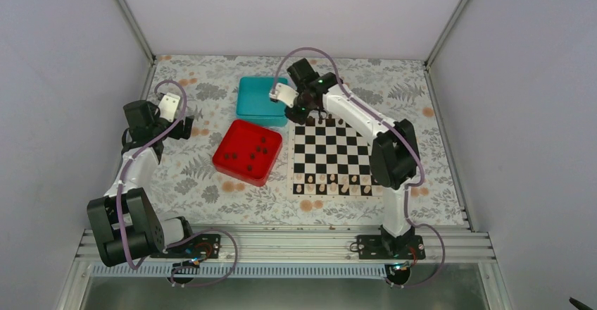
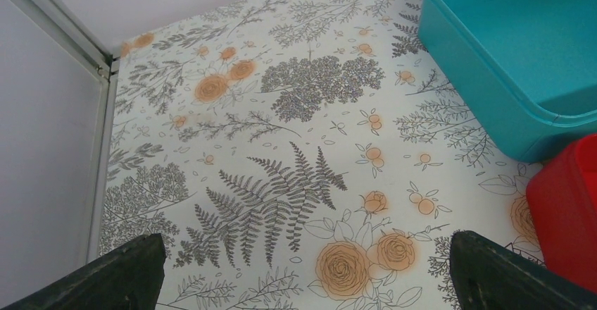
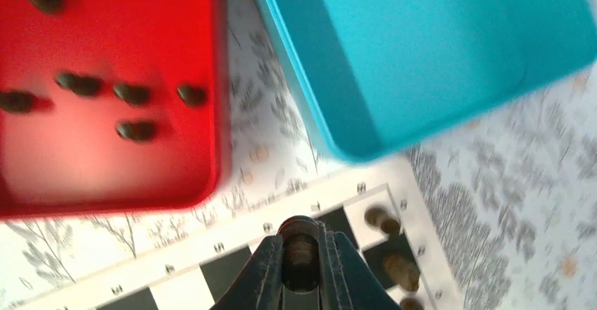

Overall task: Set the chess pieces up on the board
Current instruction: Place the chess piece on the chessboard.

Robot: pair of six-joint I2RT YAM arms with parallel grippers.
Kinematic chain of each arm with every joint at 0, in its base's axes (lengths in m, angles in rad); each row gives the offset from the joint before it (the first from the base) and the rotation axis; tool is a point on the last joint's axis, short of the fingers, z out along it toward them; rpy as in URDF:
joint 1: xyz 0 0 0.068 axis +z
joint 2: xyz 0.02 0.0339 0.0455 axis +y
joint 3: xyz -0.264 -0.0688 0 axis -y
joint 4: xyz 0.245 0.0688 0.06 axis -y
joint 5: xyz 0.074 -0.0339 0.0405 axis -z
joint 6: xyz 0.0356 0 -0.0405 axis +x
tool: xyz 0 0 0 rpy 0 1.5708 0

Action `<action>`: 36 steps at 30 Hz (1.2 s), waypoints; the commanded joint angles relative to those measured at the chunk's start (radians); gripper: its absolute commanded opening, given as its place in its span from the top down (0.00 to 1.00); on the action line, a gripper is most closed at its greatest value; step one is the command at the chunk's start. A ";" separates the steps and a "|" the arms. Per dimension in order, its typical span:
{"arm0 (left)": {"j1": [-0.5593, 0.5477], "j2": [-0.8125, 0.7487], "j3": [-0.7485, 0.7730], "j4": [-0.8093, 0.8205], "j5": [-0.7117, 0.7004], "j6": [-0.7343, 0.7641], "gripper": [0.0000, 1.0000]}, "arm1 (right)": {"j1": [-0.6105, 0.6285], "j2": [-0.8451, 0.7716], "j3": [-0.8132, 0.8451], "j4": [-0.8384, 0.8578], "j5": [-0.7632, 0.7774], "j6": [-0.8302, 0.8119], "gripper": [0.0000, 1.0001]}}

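In the red tray (image 3: 105, 162) lie chess pieces (image 3: 132, 93).

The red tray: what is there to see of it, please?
The red tray is shallow and squarish with rounded corners, glossy like plastic. It lies flat and askew on the flowered tablecloth, just in front of the teal box and left of the board, with a strip of cloth between it and the board. Some seven dark chess pieces lie scattered on its floor.
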 commanded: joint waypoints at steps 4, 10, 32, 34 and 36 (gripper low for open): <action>0.009 -0.008 -0.004 0.022 0.021 -0.012 0.00 | -0.054 -0.047 -0.162 0.060 0.004 0.019 0.96; 0.009 -0.009 -0.001 0.017 0.023 -0.012 0.00 | -0.092 -0.001 -0.186 0.098 -0.004 0.006 0.96; 0.012 0.006 0.001 0.011 0.034 -0.009 0.00 | -0.130 0.154 -0.126 0.111 -0.014 -0.018 0.96; 0.013 0.007 0.002 0.010 0.033 -0.008 0.00 | -0.129 0.162 -0.121 0.110 -0.013 -0.018 0.96; 0.013 0.008 0.001 0.010 0.035 -0.008 0.00 | -0.129 0.169 -0.114 0.110 -0.013 -0.019 0.96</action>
